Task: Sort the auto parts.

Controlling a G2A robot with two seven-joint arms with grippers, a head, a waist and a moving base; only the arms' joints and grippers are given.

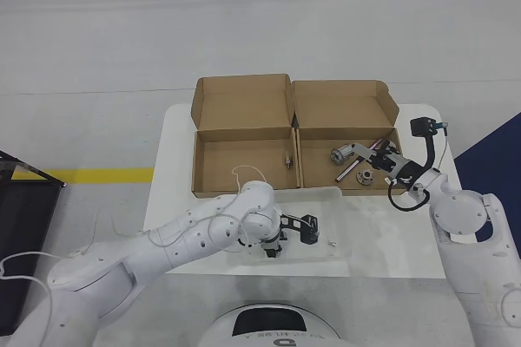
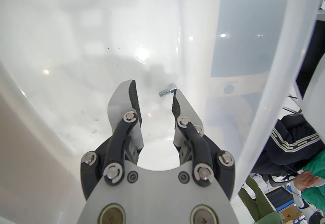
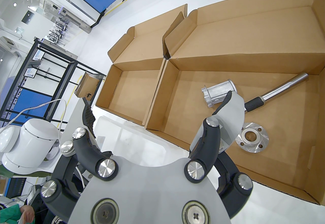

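Bolt (image 2: pixel 167 90) shows silvery threads against glossy tray (image 2: pixel 76 45).

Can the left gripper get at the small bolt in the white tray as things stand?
Probably yes. The left gripper is open inside the white tray, and the bolt lies right by one fingertip with nothing between them. The tray's wall close behind may crowd the grasp.
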